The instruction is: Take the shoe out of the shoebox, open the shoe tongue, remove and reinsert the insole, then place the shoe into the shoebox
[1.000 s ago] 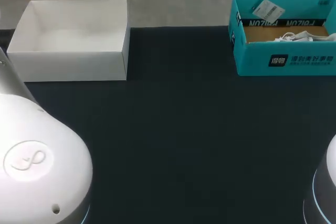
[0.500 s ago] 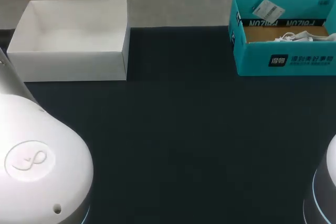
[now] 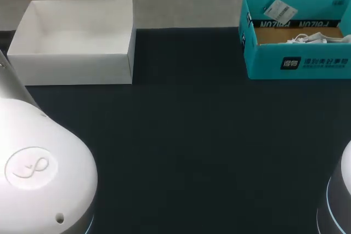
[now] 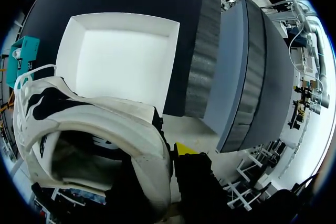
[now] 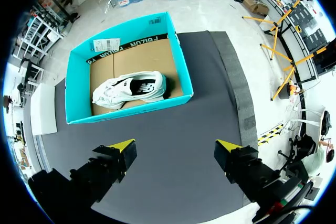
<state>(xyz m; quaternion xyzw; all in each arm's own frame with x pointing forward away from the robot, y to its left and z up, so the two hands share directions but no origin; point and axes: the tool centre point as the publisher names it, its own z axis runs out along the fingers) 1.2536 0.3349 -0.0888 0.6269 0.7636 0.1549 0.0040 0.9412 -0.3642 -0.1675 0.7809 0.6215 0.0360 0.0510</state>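
A white and black shoe (image 4: 100,124) fills the near part of the left wrist view. My left gripper (image 4: 169,153) is shut on its collar; one yellow tip shows beside the shoe's wall and the other is hidden behind it. The shoe hangs above an open white box (image 4: 121,61). A second white shoe (image 5: 131,88) lies in the teal shoebox (image 5: 131,111), which stands at the table's back right (image 3: 296,64). My right gripper (image 5: 176,146) hovers open above the dark mat, on the near side of the teal shoebox, holding nothing. Neither gripper shows in the head view.
The white box (image 3: 77,53) stands at the back left of the dark mat (image 3: 192,146). My left arm's white joint (image 3: 38,173) bulks at the front left and my right arm (image 3: 337,201) at the front right corner.
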